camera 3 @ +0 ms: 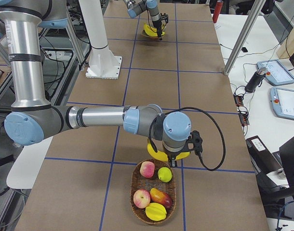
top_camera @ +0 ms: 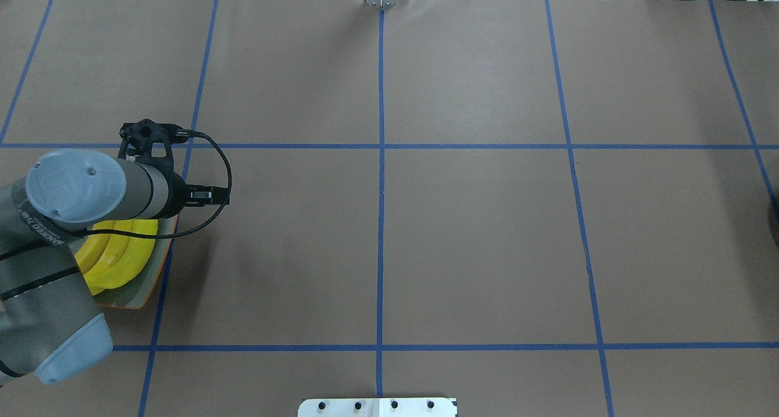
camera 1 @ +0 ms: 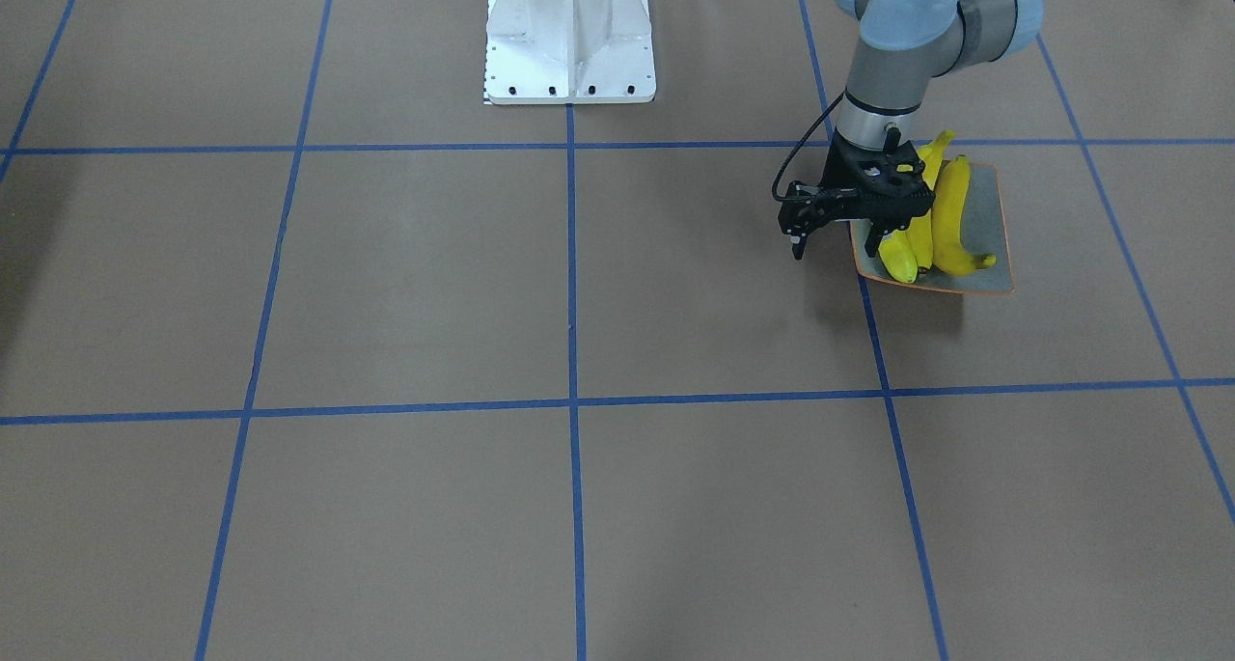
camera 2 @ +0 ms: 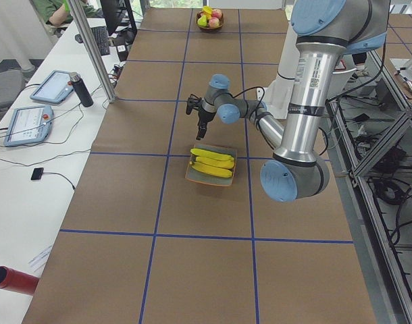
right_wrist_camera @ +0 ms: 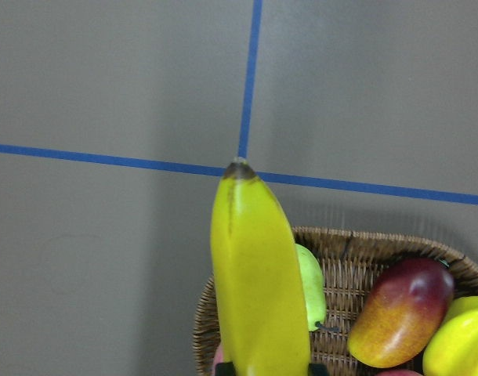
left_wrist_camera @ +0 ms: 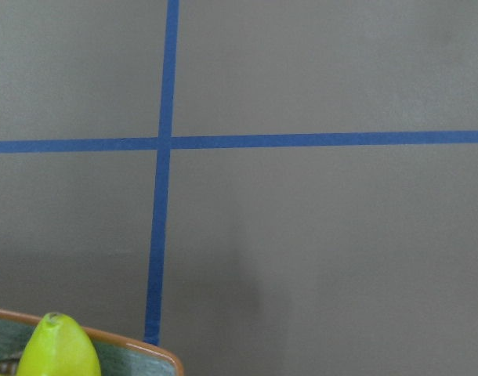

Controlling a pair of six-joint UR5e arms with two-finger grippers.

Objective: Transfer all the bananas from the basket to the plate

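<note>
Three yellow bananas point(camera 1: 934, 219) lie side by side on the grey-blue plate point(camera 1: 986, 219) with an orange rim; they also show in the overhead view point(top_camera: 115, 255). My left gripper point(camera 1: 880, 243) hangs just above the plate's edge, empty, and looks open. The left wrist view shows one plate corner point(left_wrist_camera: 133, 352) and a banana tip point(left_wrist_camera: 57, 348). My right gripper point(camera 3: 170, 161) is shut on a fourth banana point(right_wrist_camera: 258, 290) and holds it above the rim of the wicker basket point(camera 3: 137, 185); the basket shows in the right wrist view point(right_wrist_camera: 356, 247) too.
The basket holds apples point(camera 3: 147, 169), a mango point(right_wrist_camera: 403, 309) and a green fruit point(camera 3: 165, 174). The white robot base point(camera 1: 569, 39) stands at the middle of one table edge. Operators' desks with tablets point(camera 2: 30, 125) and a metal post point(camera 2: 91, 54) line the far side.
</note>
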